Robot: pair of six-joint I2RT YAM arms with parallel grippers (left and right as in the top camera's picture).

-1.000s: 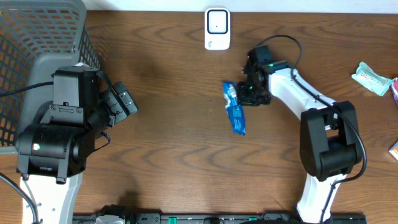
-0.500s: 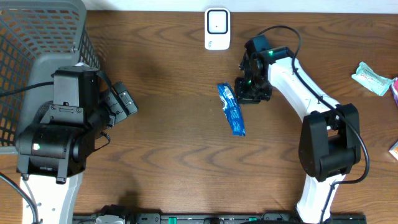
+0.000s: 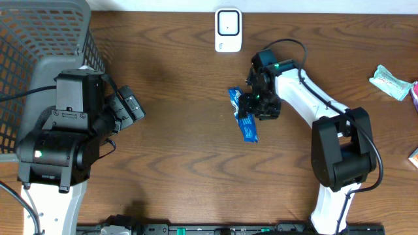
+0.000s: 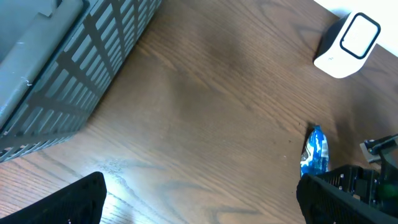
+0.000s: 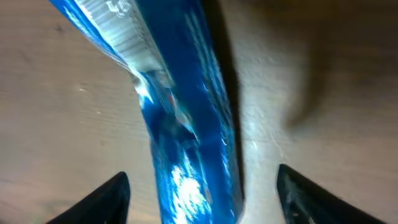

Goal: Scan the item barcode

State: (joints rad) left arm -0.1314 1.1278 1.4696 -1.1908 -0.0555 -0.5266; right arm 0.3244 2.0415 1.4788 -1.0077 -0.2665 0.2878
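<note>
right arm is out over the middle of the counter (image 3: 183, 150), with the right fingers (image 3: 248, 104) down over the blue packet (image 3: 249, 129). the packet lies flat on the wood, long and thin, running at a slant with its upper end toward the scanner (image 3: 228, 30) and its lower end poking out past the arm toward me. from the right wrist camera the fingers are spread: one dark fingertip (image 5: 106, 199) shows on each side of the frame, and the shiny blue wrapper runs up the gap between them. there's bare wood showing on either side of the wrapper, so they aren't pinching anything.

the scanner is the little white box at the far edge of the counter, its window facing up. the packet is near it but clearly apart, lying on the near side of it and a touch to the right. i can't make out a barcode on the wrapper from any camera.

left arm is parked over on its own side by the grey mesh basket (image 3: 39, 39). left fingers (image 3: 130, 108) are spread wide with nothing between them. the left wrist camera shows open wood there, with the basket wall off to one side. there's also a teal wrapper (image 3: 390, 81) way out at the right edge of the counter.
</note>
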